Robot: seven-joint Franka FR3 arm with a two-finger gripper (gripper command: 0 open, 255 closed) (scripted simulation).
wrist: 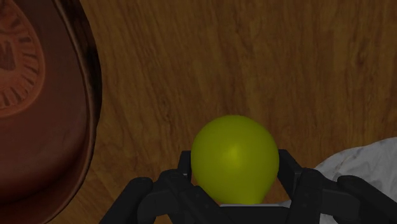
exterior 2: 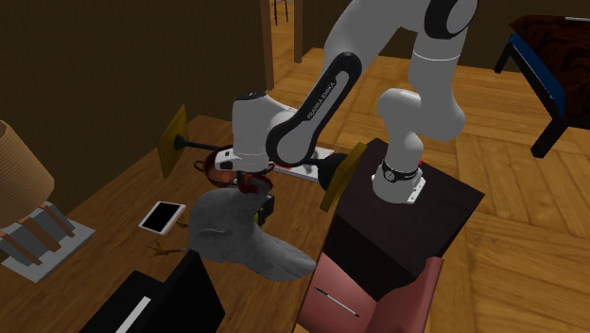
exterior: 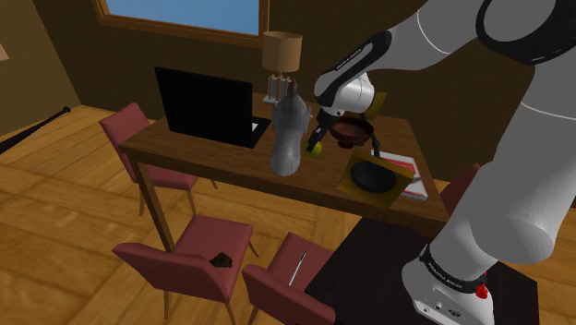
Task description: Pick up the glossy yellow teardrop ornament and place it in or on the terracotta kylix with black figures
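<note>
A glossy yellow teardrop ornament [wrist: 234, 153] sits clasped between my black fingers [wrist: 289, 173], so my gripper [wrist: 235, 170] is shut on it just over the wooden table [wrist: 254, 57]. The terracotta kylix [wrist: 35, 108], with dark figures inside its bowl, stands close beside the gripper. From the shoulder view the ornament [exterior: 317, 147] shows as a small yellow spot under the gripper [exterior: 319, 138], with the kylix [exterior: 353, 131] just to its right. In the second exterior view the gripper [exterior 2: 259, 196] hangs beside the partly hidden kylix [exterior 2: 219, 168].
A tall grey figure [exterior: 289, 138] stands right against the gripper's other side. Also on the table are an open black laptop [exterior: 205, 106], a lamp [exterior: 282, 54], a black rod joining two upright yellowish square plates and a book [exterior: 413, 172]. Red chairs [exterior: 189, 263] line the near edge.
</note>
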